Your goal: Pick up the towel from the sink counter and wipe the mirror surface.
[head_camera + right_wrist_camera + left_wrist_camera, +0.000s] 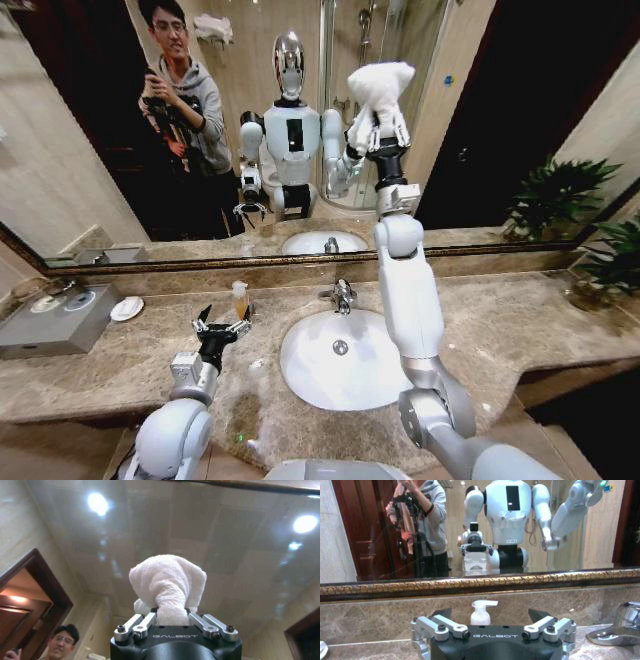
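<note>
Idling nearest, low over the long beige-brown mottled marble bench (520, 330) at about ten o'clock of the white oval basin (345, 360): the left end effector (222, 322), released, fingers spread wide, gripping nothing, aiming toward a small white pump bottle (481, 612) by the back wall. Reaching farther out, past the chrome tap (343, 294) at twelve o'clock of the basin: the right end effector (381, 132), clenched on the small thick white terry towel (380, 88), pinching its bunched lower end while the loose bulk is mushrooming above the fingers. Pressing up at, or hovering just off, the very wide bronze-framed wall mirror (90, 170); contact hard to tell. Judging the cloth light, soft, floppy, unbreakable, hardly slippery; gripping the gathered middle seems best, leaving a padded wad for wiping.
</note>
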